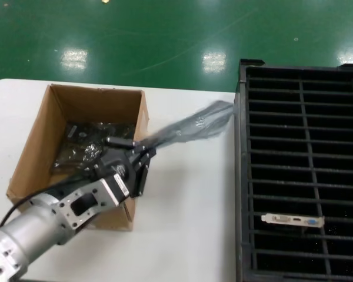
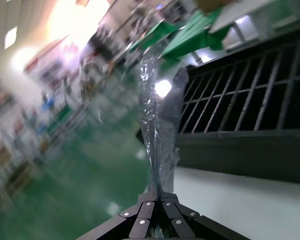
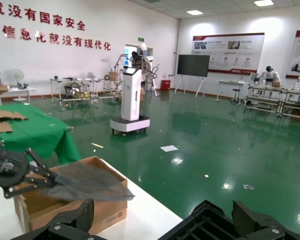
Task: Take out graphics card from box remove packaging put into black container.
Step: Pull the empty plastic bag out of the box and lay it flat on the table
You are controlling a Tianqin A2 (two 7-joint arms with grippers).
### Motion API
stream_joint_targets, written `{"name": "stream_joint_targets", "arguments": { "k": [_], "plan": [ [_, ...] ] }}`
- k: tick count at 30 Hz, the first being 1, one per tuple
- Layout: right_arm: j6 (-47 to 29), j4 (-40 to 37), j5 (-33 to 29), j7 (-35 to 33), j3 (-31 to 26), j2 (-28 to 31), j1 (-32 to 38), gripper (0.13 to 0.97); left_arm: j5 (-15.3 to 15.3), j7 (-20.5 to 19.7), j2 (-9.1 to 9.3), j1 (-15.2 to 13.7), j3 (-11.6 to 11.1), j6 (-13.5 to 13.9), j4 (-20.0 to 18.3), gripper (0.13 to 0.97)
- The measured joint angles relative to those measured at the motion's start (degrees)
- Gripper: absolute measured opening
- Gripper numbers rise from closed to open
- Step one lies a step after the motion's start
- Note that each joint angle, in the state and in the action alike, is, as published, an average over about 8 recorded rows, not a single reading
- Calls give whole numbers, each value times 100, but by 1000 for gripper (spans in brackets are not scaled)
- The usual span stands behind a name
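Packaging (image 1: pixel 188 126), crinkly grey-silver, in left pincer (image 1: pixel 142 154).

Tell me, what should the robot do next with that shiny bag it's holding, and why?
Probably carry the empty anti-static bag aside and drop it. The left gripper is shut on its end, holding it over the table, and a graphics card already sits in the black container. More bagged cards wait in the cardboard box.

Silver-grey cylindrical left arm (image 1: pixel 41 220), black cable, black screw-studded fingers (image 2: pixel 145 215).
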Motion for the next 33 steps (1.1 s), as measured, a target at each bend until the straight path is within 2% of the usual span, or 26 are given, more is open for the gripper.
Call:
{"name": "stream_joint_targets", "arguments": {
  "k": [3,5,8,10,13,17,22,27,33],
  "plan": [
    [0,0,0,0,0,0,0,955,477,-690,490,-297,-357,675,278,140],
    [0,0,0,0,0,0,0,955,766,-1158,723,-490,-514,1071,499,140],
    [0,0,0,0,0,0,0,957,1151,-1888,947,-737,-604,1471,871,140],
    [0,0,0,0,0,0,0,959,1396,-2405,1037,-877,-576,1560,1158,140],
    [0,0,0,0,0,0,0,963,1745,-3193,1115,-1074,-442,1448,1626,140],
    [0,0,0,0,0,0,0,966,2198,-4344,1160,-1385,-180,1085,2217,140],
    [0,0,0,0,0,0,0,966,2728,-5628,1175,-1726,101,745,2649,147],
    [0,0,0,0,0,0,0,966,3021,-6339,1178,-1919,215,666,2760,159],
    [0,0,0,0,0,0,0,966,3080,-6757,1175,-2036,254,766,2661,212]
  ]
}}
